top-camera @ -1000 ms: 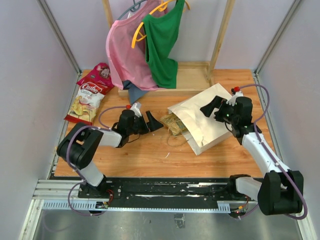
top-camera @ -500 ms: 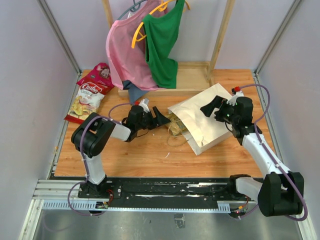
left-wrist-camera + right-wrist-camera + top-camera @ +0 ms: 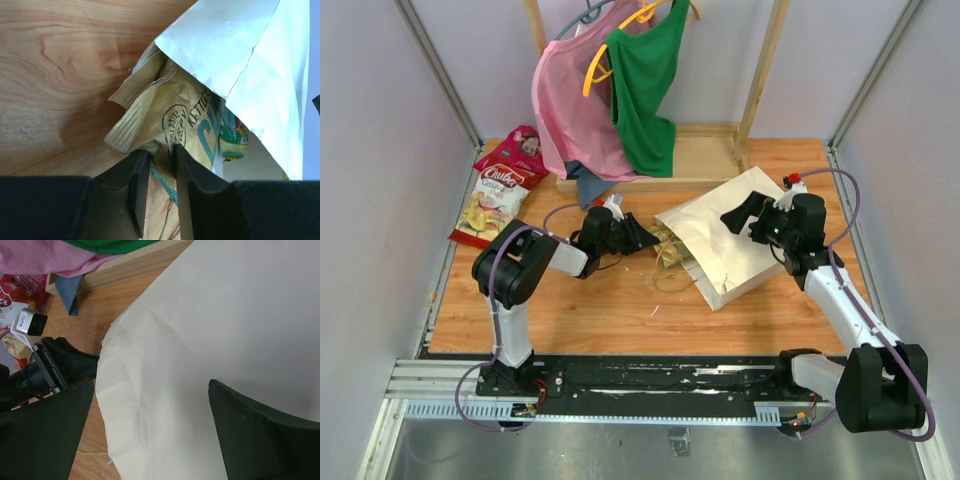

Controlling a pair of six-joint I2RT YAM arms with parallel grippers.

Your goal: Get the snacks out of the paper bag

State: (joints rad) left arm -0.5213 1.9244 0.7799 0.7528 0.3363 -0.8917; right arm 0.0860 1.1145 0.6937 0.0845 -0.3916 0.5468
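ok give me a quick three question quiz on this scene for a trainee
1. True or false: the right tool is gripping the paper bag.
2. The left tool pinches: A) a cup B) a yellow packet C) a spoon
3. How many packets lie out on the table at its far left?
Key: 1 false, its jaws stand open over the bag. 2 B. 3 two.

A pink top [image 3: 570, 110] and a green top [image 3: 645, 90] hang on a wooden rack [image 3: 705, 152] at the bench's [image 3: 620, 300] far edge, blue cloth [image 3: 582, 183] beneath.
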